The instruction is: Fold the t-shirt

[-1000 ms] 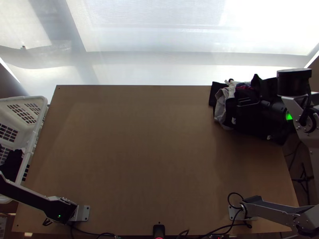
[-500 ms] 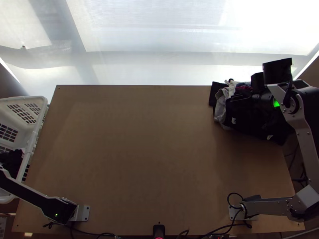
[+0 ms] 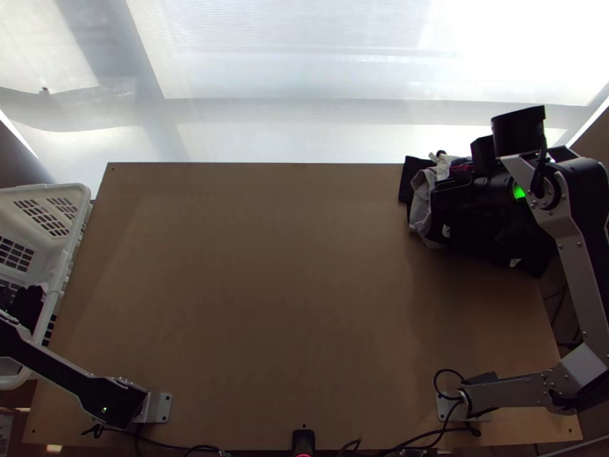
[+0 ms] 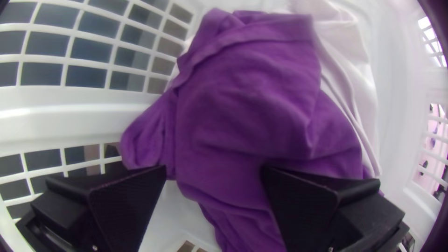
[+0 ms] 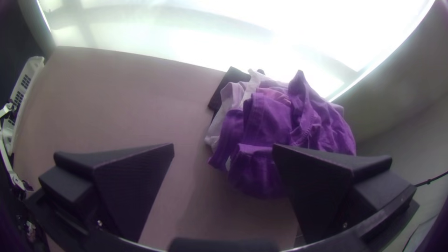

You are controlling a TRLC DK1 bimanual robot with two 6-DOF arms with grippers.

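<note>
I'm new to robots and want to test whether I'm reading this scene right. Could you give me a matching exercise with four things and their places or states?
1. White basket
2. Clothes pile
3. Left claw
4. Right claw

A. Open, over purple cloth in the basket
B. On the far right part of the table
C. Beside the table's left edge
D. Open, by the pile on the table

Pairs: 1-C, 2-B, 3-A, 4-D

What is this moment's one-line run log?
left gripper: open, over bunched dark cloth, white plastic basket | right gripper: open, at dark-and-light clothes pile
</note>
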